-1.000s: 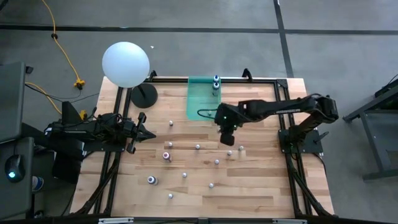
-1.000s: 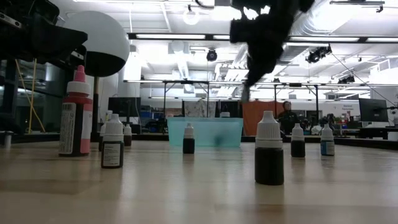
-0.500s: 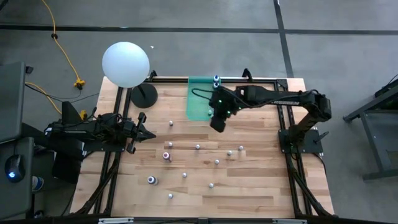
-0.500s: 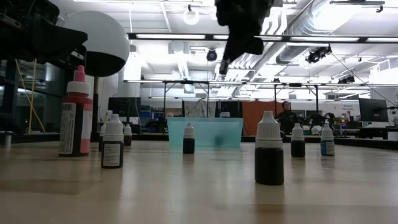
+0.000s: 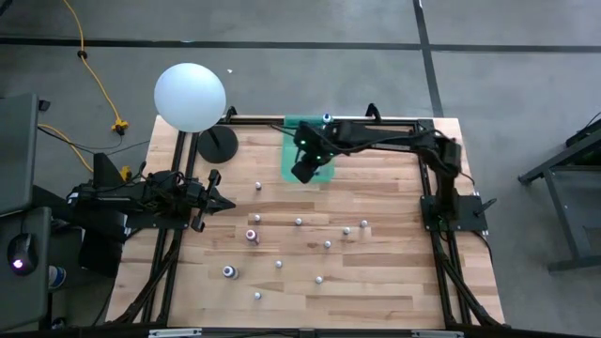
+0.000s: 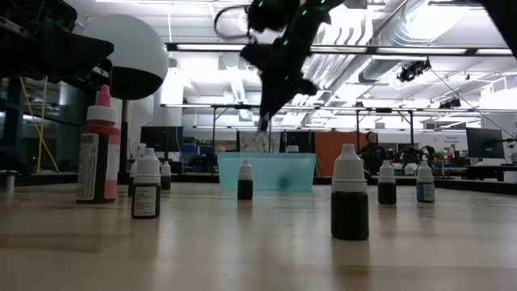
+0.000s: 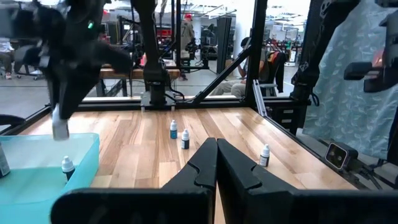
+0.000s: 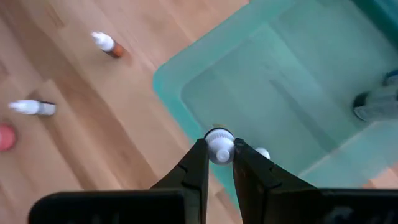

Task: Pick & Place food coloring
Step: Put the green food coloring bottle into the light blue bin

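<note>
Several tiny food coloring bottles stand upright on the wooden table point(image 5: 376, 282), among them a pink one point(image 5: 252, 235) and a blue one point(image 5: 229, 272). One pink-capped bottle point(image 6: 98, 145) stands close in the low view. My right gripper point(image 5: 302, 171) hangs over the teal bin point(image 5: 293, 141), shut on one tiny bottle point(image 8: 219, 151). Other bottles point(image 8: 378, 102) stand inside the bin. My left gripper point(image 5: 218, 199) waits, shut, near the table's left edge. My right gripper pinches the tiny bottle by its white cap point(image 8: 219, 151) between the two fingers point(image 8: 198, 163). The fingers come from above, pointing down. The bottle is lifted clear and hangs below the fingers point(image 6: 263, 123) over the bin; the cap hides its body in the wrist view.
A large white ball point(image 5: 191, 96) on a black round base point(image 5: 217, 144) stands at the table's far left corner. A black frame point(image 5: 427, 202) borders the work area. A person point(image 6: 371, 152) sits far off in the room behind the table.
My right gripper, shut on the bottle, has travelled from above the middle of the table toward the far edge and leftward, and now hangs over the teal bin. The bottle has gone with it, clear of the table.
</note>
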You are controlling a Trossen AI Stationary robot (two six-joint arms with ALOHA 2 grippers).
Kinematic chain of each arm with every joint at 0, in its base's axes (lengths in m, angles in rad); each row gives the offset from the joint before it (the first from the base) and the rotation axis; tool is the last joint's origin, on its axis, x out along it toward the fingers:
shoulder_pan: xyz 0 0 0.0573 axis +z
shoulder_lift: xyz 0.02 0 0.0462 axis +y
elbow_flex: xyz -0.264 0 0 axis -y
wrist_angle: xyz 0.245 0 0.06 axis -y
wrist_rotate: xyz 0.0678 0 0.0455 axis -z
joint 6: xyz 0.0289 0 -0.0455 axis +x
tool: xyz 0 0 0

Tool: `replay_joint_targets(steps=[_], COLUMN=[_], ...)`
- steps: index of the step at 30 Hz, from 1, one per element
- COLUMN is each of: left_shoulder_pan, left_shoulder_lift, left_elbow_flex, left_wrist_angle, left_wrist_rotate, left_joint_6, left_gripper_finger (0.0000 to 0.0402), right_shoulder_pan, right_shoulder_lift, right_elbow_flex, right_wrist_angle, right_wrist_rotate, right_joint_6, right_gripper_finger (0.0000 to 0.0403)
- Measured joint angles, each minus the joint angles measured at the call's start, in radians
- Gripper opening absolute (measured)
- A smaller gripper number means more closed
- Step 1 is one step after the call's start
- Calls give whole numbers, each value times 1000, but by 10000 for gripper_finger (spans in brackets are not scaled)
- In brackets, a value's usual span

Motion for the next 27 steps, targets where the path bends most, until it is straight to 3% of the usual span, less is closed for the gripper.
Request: replay_joint_targets(steps=[9,27], left_shoulder_pan=[0,0], left_shoulder_lift=[0,0], left_elbow_flex=[0,0], left_wrist_angle=[0,0], left_wrist_rotate=[0,0], left_joint_6=[0,0], left_gripper_finger=[1,1], right_shoulder_pan=[-43,-60], right_shoulder_lift=[144,232], right_elbow_flex=[58,55], right_wrist_angle=[2,-11], right_wrist_rotate=[1,-5], right_joint_6=[-50,-62], right_gripper_finger=[48,52])
